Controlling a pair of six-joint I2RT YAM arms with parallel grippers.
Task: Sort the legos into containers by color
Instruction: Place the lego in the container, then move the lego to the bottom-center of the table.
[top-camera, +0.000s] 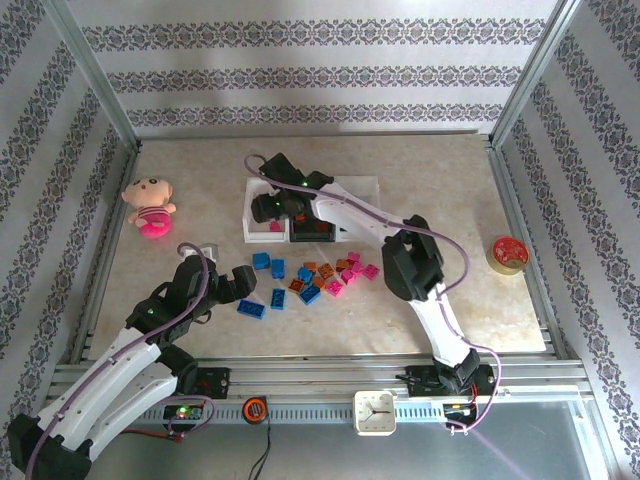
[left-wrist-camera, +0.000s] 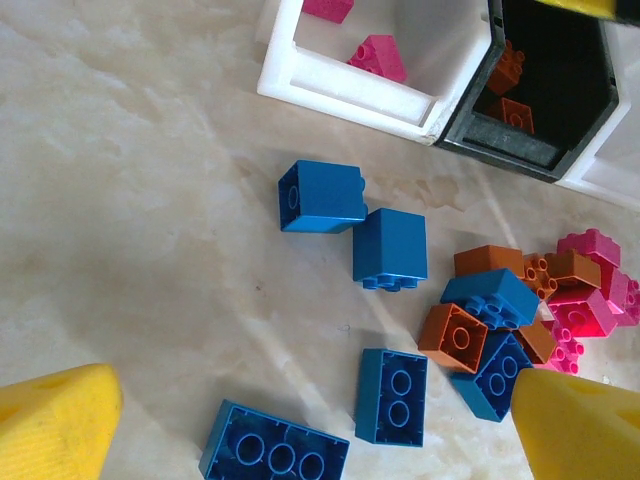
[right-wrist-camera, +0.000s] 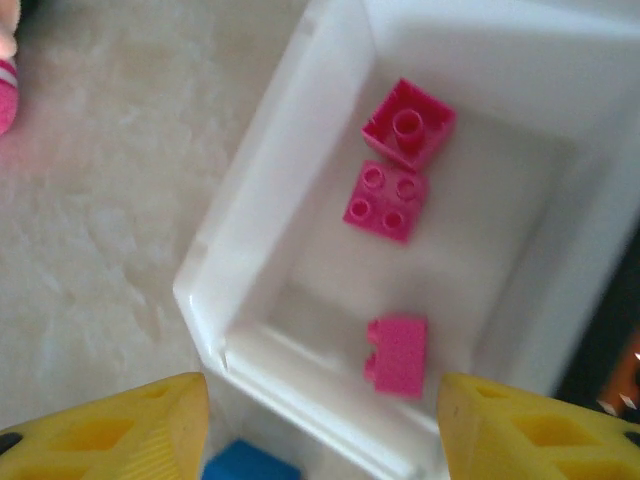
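Looking down, you have a beige marbled table (top-camera: 180, 180) boxed in by patterned wallpaper (top-camera: 320, 80), with the doll (top-camera: 150, 205) at 9 o'clock and the red tin (top-camera: 508, 253) at 3. Loose legos (top-camera: 310, 278) lie mid-table, the containers (top-camera: 368, 186) at their 12 o'clock. The right gripper (right-wrist-camera: 320, 420) hangs spread and empty over the left white bin (right-wrist-camera: 250, 230), which has three magenta bricks (right-wrist-camera: 388, 200) inside; from above, the arm covers that bin. The left gripper (left-wrist-camera: 320, 420) is spread wide and empty above blue bricks (left-wrist-camera: 320, 197). The black bin (left-wrist-camera: 545, 90) is cut off, its orange bricks dim.
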